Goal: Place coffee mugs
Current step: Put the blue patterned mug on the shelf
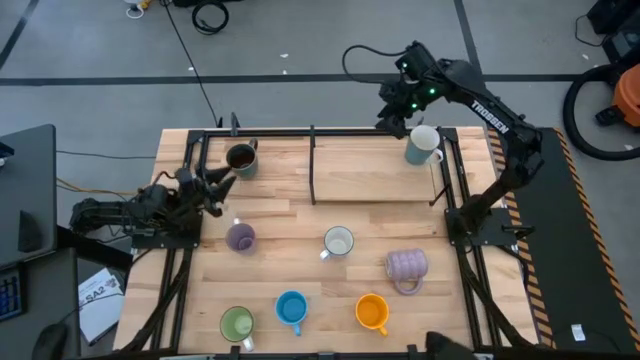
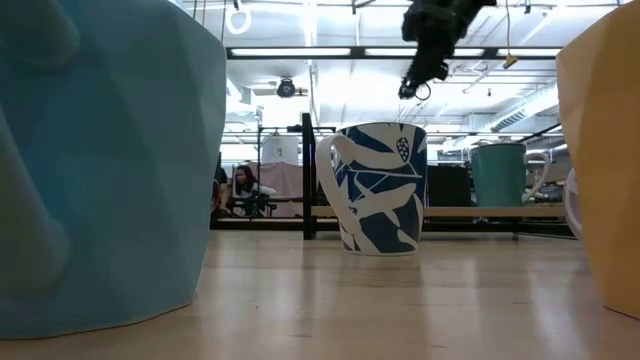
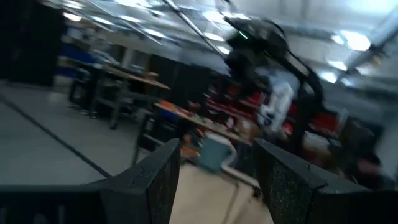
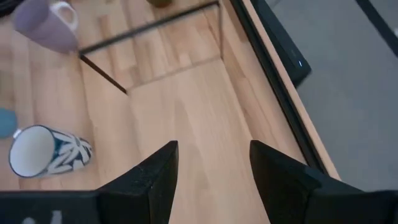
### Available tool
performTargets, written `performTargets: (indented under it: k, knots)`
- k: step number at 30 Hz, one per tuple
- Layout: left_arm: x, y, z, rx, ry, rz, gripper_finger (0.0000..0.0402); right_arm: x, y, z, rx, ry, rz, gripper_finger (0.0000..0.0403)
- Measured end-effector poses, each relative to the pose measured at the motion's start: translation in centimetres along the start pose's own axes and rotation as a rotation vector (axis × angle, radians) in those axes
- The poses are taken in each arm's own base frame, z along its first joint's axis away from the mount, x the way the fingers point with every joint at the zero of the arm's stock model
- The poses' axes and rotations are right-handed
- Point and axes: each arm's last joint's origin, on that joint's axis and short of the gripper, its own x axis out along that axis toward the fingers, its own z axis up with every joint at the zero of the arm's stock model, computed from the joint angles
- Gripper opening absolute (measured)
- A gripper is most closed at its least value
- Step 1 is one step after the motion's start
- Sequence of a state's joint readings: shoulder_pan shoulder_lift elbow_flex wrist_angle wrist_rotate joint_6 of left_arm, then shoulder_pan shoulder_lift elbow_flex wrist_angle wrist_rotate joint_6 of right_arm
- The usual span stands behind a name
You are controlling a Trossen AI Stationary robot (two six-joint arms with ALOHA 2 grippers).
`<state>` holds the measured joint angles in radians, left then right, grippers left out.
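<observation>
High view, near edge first: green mug, blue mug, orange mug in a row. Mid-table: lilac, white, lavender. Back left: dark mug. Far shelf: teal mug. Left gripper open, empty. Right gripper open beside the teal one — risk: clipping and tipping it.

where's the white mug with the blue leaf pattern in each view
high view: blue leaf mug at table centre, between the lilac and ribbed lavender mugs.
low view: mid-picture, upright.
left wrist view: cannot tell.
right wrist view: at the left edge.
shared landmark: the thin black divider frame.
</observation>
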<state>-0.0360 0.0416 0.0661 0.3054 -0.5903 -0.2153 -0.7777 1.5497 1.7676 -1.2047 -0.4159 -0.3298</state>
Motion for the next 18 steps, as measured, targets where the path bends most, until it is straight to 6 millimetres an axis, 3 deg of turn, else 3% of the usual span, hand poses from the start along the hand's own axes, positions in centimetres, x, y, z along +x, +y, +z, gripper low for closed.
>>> performTargets:
  k: [7, 18]
  knots:
    - [1.3, -1.1, 2.9, -0.021, -0.01, 0.161, 0.0206, 1.0, 2.5, 1.1, -0.055, -0.029, 0.046, 0.0204]
    - [4.4, -2.8, 8.2, -0.009, 0.132, 0.529, 0.0206, 2.0, 5.4, 2.4, -0.167, -0.088, 0.07, 0.0204]
